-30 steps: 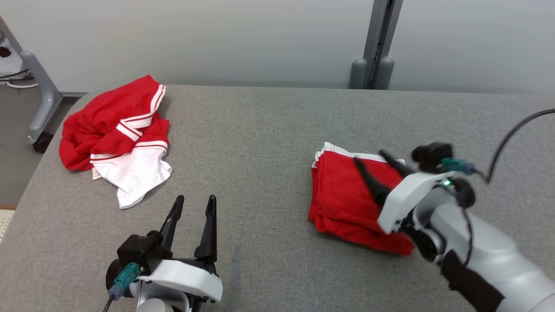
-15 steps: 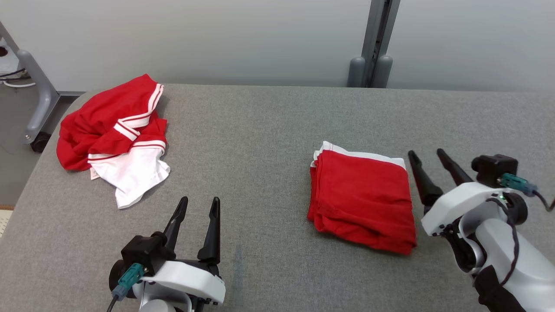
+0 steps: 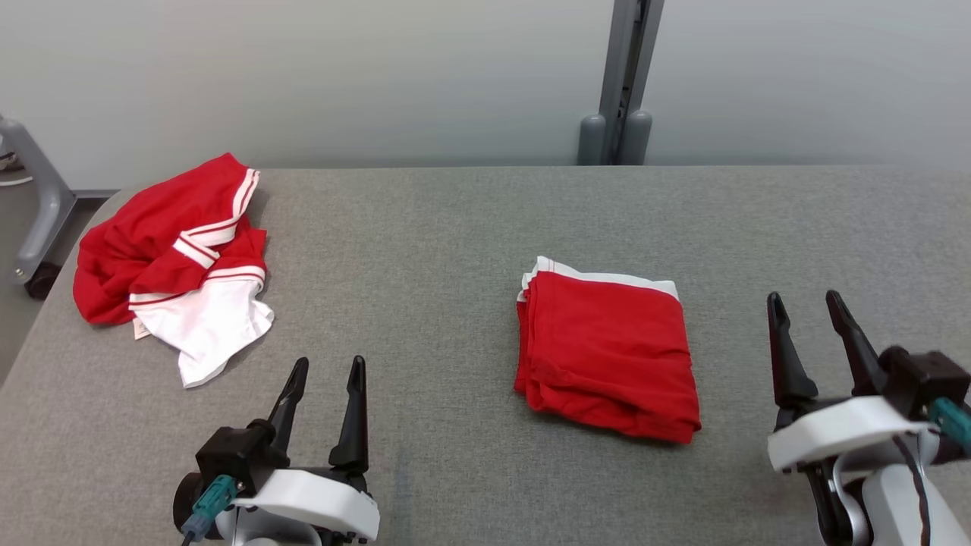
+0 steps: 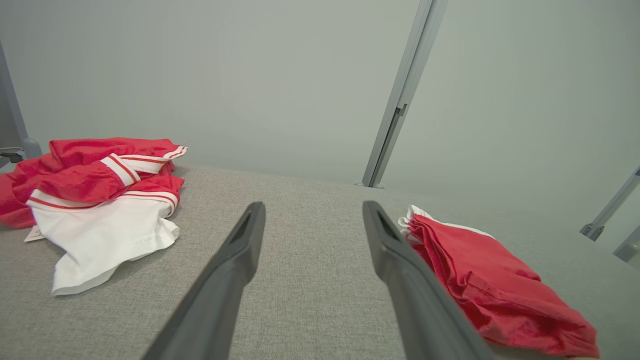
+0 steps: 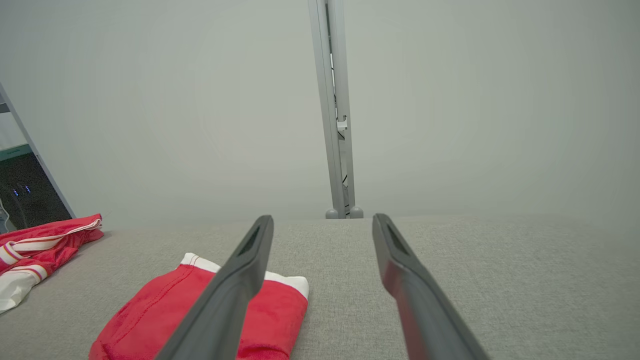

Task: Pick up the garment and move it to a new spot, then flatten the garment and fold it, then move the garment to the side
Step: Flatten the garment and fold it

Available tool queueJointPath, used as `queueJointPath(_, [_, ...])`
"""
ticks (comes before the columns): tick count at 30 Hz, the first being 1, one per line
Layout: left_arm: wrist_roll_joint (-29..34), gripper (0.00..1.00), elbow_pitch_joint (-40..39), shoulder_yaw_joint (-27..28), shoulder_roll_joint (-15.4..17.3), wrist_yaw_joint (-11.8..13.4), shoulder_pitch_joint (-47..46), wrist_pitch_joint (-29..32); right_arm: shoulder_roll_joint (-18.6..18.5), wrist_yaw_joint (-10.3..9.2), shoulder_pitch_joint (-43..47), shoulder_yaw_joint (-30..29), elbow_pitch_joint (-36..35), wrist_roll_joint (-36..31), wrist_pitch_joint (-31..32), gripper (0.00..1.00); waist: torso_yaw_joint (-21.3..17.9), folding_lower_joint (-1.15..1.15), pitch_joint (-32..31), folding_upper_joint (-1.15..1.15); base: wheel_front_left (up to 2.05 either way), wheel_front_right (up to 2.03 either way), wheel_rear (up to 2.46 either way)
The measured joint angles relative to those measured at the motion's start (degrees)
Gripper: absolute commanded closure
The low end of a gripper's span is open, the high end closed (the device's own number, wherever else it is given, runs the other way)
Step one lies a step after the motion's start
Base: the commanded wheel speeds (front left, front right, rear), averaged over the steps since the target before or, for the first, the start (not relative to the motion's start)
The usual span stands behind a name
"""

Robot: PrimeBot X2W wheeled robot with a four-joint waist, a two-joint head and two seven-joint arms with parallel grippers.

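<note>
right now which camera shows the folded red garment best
The head view: the folded garment lies whole and unobstructed. The left wrist view sees it side-on, partly behind a finger; the right wrist view cuts off its near end.

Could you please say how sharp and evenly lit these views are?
Head view: sharp, evenly lit, soft shadow under the folded garment. Left wrist view: wide-angle lens tilts the grey post. Right wrist view: no glare, fingers blur near the lens.

In the right wrist view a finger [image 5: 235,295] of the right gripper [image 5: 322,218] covers the middle of the folded garment [image 5: 145,315], and the bottom edge cuts off its near end. The crumpled garment [image 5: 42,239] runs off the left edge there. Its tag [image 3: 139,327], in the head view, is too small to read.
</note>
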Motion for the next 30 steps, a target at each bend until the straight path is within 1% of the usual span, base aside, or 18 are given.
queueJointPath(4, [0.88,0.0,-0.12,0.76,0.07,0.44,1.05,0.0,2.44,0.0,5.15,-2.99,-5.71,-4.63,0.01,0.0,-1.0,0.0,-0.82,0.0,0.0,0.0,0.0])
queueJointPath(7, [1.13,0.0,-0.29,1.53,0.05,0.79,2.21,0.0,3.61,0.0,8.04,-3.08,-8.21,-5.31,0.02,0.0,-1.82,0.0,-1.42,0.0,0.0,0.0,0.0])
queueJointPath(11, [1.7,0.0,-0.7,2.27,0.03,1.15,3.54,0.0,3.83,0.0,9.51,-2.72,-10.37,-6.08,0.55,0.0,-2.84,0.0,-1.95,0.0,0.0,0.0,0.0])
queueJointPath(17, [2.81,0.0,-0.91,3.22,0.03,1.48,4.41,0.0,3.97,0.0,10.5,-1.43,-11.03,-5.92,1.1,0.0,-3.43,0.0,-2.3,0.0,0.0,0.0,0.0])
queueJointPath(30, [4.01,0.0,-0.88,3.59,0.0,1.31,5.0,0.0,3.98,0.0,11.09,-1.53,-10.54,-5.73,1.51,0.0,-3.49,0.0,-3.07,0.0,0.0,0.0,0.0])
